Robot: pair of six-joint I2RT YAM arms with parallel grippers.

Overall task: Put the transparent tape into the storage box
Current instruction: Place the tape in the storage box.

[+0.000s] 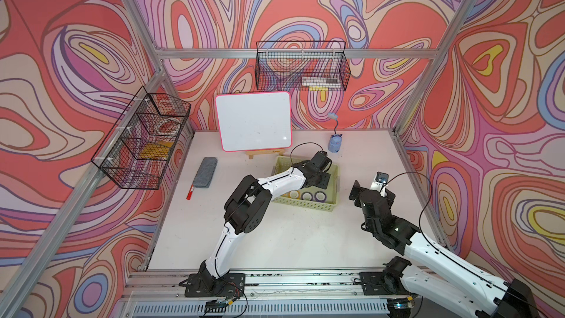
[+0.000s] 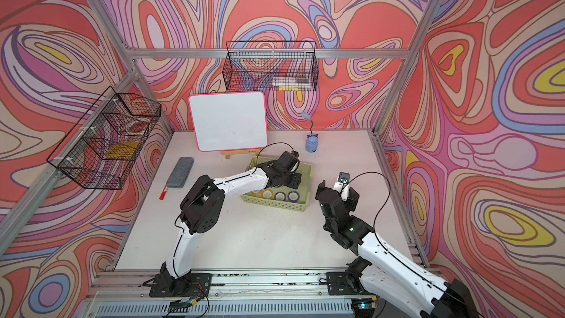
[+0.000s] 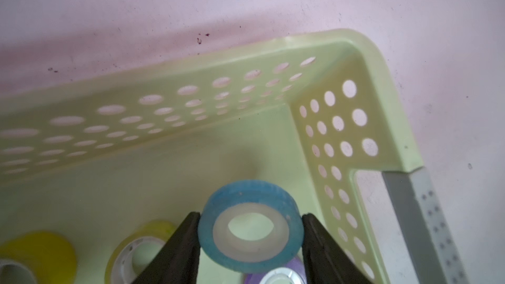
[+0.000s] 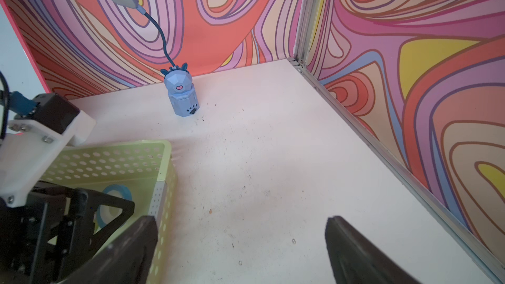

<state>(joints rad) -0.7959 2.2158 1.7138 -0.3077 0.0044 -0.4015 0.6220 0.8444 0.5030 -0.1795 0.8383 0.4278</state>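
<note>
the left arm (image 1: 284, 178) is reaching out from the front rail, elbow raised and forearm stretching over the table (image 1: 290, 240), its wrist bending down into the storage box (image 1: 305, 206). the left gripper (image 3: 251, 215) is clamping the transparent tape (image 3: 247, 192), a blue-tinted roll with a white core, with a black finger (image 3: 185, 241) pressing on each side of its rim. the roll is hanging inside the box near a corner, close to the perforated walls; whether it is touching the floor cannot be told. a yellow roll (image 3: 41, 247) and a purple roll (image 3: 273, 271) are lying in the box near the fingers. the right arm (image 1: 428, 252) is sitting bent just beside the box, with the right gripper (image 4: 240, 222) empty and its jaws standing wide apart over the table.
</note>
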